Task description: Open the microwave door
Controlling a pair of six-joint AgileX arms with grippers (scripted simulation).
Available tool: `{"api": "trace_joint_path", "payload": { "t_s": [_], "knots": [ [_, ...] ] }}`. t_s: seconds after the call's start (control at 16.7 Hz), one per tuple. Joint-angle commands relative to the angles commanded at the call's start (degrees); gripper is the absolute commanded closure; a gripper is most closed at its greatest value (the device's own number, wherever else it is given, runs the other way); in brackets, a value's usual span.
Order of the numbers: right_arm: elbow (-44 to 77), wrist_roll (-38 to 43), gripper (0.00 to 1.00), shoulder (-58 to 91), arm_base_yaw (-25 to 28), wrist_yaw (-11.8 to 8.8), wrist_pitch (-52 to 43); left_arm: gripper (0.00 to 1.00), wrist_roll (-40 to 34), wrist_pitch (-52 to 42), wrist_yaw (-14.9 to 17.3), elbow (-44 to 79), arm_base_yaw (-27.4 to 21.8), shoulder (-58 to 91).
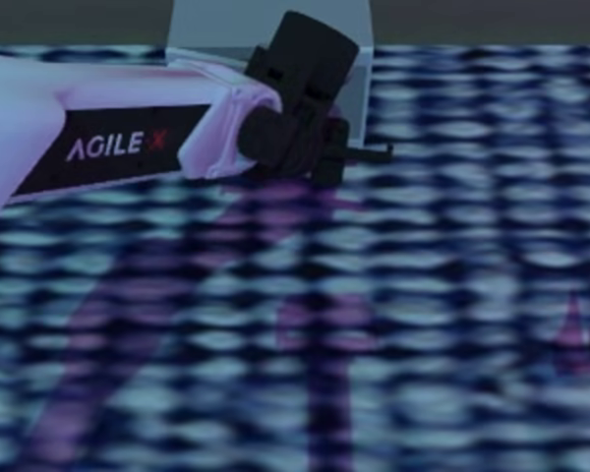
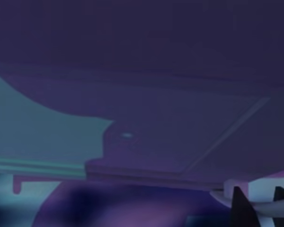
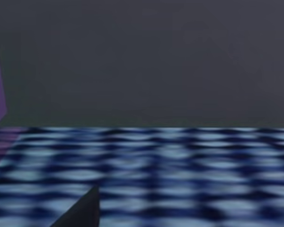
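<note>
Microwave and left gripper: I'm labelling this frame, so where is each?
microwave (image 1: 208, 22): top view, on its plain grey top, left of the arm.
left gripper (image 1: 320, 147): top view, on its black body at the microwave's front.

Blue-and-white woven-patterned table (image 1: 452, 295) under a dark grey backdrop (image 3: 156, 61).

The left arm (image 1: 128, 138) bears white "AGILE·X" lettering on its black side panel.
</note>
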Motion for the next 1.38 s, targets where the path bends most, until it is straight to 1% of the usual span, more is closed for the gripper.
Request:
{"api": "trace_joint_path", "payload": {
  "t_s": [0.18, 1.38],
  "knots": [
    [0.0, 0.0, 0.0, 0.0, 0.0, 0.0, 0.0, 1.0, 1.0, 0.5, 0.5, -1.1, 0.3, -0.5],
    [0.0, 0.0, 0.0, 0.0, 0.0, 0.0, 0.0, 1.0, 1.0, 0.5, 0.5, -1.1, 0.3, -0.5]
  ]
}}
